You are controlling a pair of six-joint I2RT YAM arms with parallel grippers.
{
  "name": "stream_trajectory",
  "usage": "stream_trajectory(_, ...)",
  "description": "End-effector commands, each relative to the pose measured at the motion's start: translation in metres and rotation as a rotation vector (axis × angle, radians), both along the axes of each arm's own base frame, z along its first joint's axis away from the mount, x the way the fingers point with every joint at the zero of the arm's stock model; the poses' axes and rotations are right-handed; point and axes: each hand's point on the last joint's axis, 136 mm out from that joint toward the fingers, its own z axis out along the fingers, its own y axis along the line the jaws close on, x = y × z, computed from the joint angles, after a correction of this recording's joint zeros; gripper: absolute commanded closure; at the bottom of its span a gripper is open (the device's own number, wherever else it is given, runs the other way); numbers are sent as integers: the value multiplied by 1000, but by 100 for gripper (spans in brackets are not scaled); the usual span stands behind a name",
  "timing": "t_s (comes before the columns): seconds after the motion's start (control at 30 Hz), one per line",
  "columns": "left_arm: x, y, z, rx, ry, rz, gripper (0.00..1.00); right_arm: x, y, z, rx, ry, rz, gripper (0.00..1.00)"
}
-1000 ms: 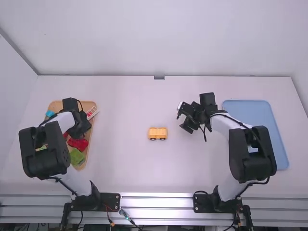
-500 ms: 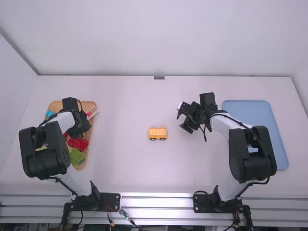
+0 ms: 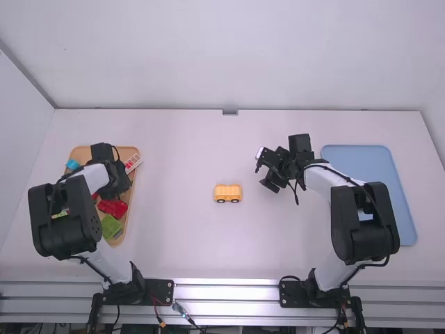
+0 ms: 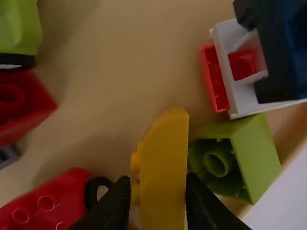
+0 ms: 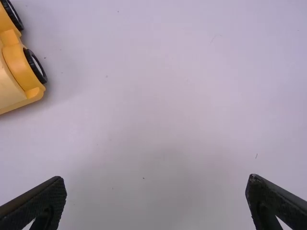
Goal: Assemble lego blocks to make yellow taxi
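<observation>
Left end effector point(image 4: 157, 182) closing on curved yellow plastic block point(image 4: 165, 153) – lift straight up, clear of hollow green plastic block point(image 4: 256, 158). Right end effector point(image 5: 156, 178) open, empty.

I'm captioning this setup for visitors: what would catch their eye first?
Probably the yellow-orange, black-wheeled toy vehicle base near the middle of the white table. Next, the light-blue tray by the right arm, then the tan tray of coloured plastic blocks beneath the left arm.
</observation>
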Motion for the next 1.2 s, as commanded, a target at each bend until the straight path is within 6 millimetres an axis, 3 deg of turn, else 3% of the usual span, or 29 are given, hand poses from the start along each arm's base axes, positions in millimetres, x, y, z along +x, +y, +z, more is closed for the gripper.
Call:
stream_trajectory(0.0, -7, -2, -9, -5, 33, -8, 68, -2, 2, 4, 14, -2, 3, 1)
stream_trajectory(0.17, -7, -2, -13, 0, 16, -5, 60, -2, 2, 4, 15, -2, 5, 1)
stream_trajectory(0.47, -7, -4, -16, -4, 5, -8, 62, -1, 2, 4, 16, -9, 5, 1)
stream_trajectory(0.9, 1, -9, -15, -27, -24, -51, 87, 0, 2, 5, 20, -7, -5, 1)
stream_trajectory(1.03, 4, -8, -14, -23, -37, -49, 88, 0, 2, 5, 21, -8, -5, 1)
stream_trajectory(1.17, 10, -5, -9, -26, -85, 18, 98, 0, 2, 5, 20, -8, -5, 1)
